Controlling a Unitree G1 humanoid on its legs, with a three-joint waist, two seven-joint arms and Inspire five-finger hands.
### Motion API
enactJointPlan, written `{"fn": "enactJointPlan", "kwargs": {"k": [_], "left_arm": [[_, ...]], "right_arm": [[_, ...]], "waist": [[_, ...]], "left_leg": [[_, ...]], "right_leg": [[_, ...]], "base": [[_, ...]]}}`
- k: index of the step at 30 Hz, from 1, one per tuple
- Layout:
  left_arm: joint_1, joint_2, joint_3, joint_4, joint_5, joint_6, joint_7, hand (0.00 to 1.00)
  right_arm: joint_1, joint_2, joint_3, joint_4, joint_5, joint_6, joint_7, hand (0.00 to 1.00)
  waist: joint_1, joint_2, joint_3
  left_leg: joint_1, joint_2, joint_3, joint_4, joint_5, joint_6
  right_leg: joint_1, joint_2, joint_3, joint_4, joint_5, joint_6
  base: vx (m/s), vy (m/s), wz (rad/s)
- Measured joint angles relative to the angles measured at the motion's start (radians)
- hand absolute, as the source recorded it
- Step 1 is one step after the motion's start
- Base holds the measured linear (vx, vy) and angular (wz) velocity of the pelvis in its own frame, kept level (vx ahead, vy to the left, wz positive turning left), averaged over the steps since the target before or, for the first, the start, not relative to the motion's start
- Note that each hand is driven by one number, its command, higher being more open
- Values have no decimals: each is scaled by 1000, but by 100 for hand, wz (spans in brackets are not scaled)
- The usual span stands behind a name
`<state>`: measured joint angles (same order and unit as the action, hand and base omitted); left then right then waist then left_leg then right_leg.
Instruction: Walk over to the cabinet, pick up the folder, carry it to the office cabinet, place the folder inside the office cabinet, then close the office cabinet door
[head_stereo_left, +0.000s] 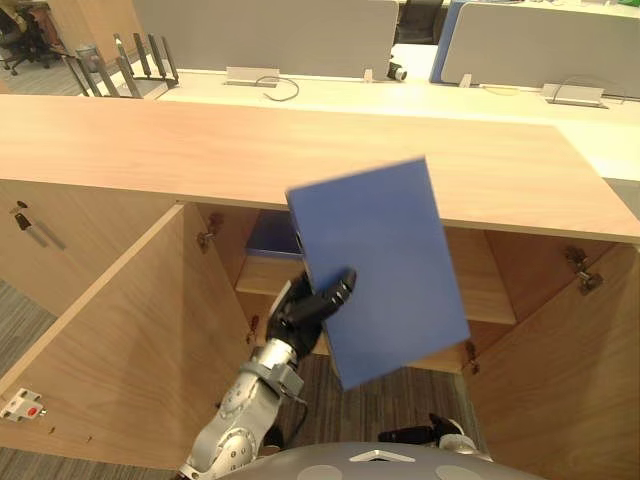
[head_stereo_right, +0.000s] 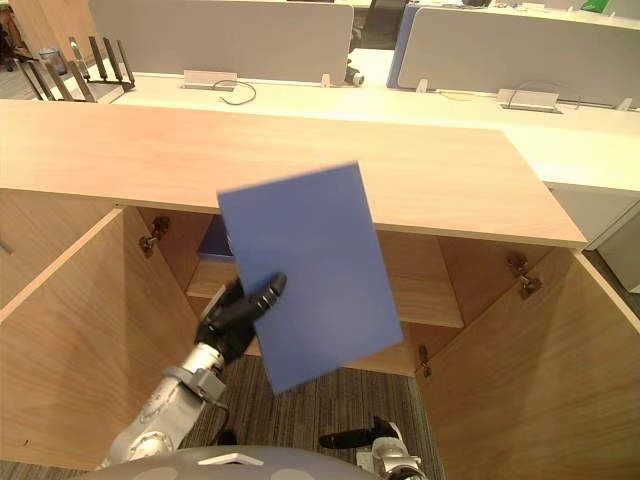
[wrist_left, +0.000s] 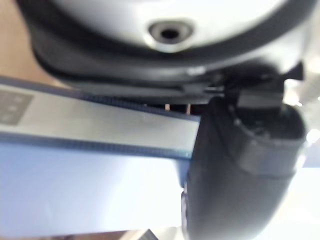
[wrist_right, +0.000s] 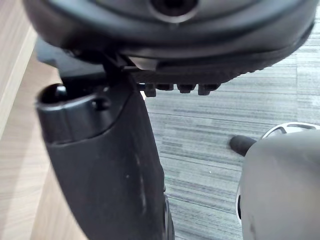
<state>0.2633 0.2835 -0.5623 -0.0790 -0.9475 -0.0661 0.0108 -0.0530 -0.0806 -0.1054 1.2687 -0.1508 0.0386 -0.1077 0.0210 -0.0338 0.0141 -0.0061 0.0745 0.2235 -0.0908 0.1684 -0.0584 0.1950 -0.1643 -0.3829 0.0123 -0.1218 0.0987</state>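
From the left eye view I see the cabinet straight ahead with both doors swung open toward me, the left door and the right door. Inside, a wooden shelf runs across. At its far left end lies a flat blue thing, partly hidden. The rest of the shelf that I can see is bare wood. The folder is not in the cabinet. It hangs in the air in front of the opening, tilted, its top edge overlapping the cabinet's top board. My left hand grips its lower left edge, thumb across the near face. My right hand sits low and near, by the right door. Beyond the cabinet stands a pale desk with grey screens.

The right eye view gives the same layout: the folder is pinched by the left hand ahead of the open shelf.

In the left wrist view the thumb presses on the folder's blue cover beside its pale spine.

In the right wrist view the right hand hangs over grey carpet next to a wooden panel, and it is open.
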Motion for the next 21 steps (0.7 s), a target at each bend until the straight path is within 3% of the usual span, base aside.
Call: {"fn": "enactJointPlan", "kwargs": {"k": [4, 9, 10, 17, 21], "left_arm": [[43, 0, -55, 12, -74, 30, -25, 0], [6, 2, -131, 119, -155, 47, -48, 0], [13, 8, -145, 168, -189, 72, -48, 0], [21, 30, -125, 168, -187, 73, -66, 0], [67, 30, -56, 166, -181, 74, -76, 0]], "right_arm": [[-1, 0, 0, -2, -1, 0, 0, 100], [-2, -3, 38, -9, -2, 2, -9, 100], [-3, -3, 38, -22, 13, 1, -9, 100], [9, 0, 8, -29, 102, -2, -12, 100], [40, -2, -112, -100, 245, -5, -19, 100]], "waist": [[-2, -1, 4], [-5, 3, 7], [-26, 8, 10], [-29, 14, 13], [-39, 15, 15]], "left_leg": [[2, -2, 0, 0, -5, -5], [27, -2, 3, 0, -13, -13], [28, 1, 5, 0, -16, -16], [28, 3, 19, 0, -30, -25], [31, 3, 29, 1, -36, -25]], "right_leg": [[3, -1, 0, 1, 2, 5], [32, 0, 1, -14, 0, 5], [31, 3, 4, -15, -4, 6], [31, 5, 15, -27, -4, 6], [28, 4, 25, -29, -4, 6]], "base": [[27, -26, 0], [9, -27, -2], [-1, -47, -5], [29, -40, -6], [18, -21, -8]]}}
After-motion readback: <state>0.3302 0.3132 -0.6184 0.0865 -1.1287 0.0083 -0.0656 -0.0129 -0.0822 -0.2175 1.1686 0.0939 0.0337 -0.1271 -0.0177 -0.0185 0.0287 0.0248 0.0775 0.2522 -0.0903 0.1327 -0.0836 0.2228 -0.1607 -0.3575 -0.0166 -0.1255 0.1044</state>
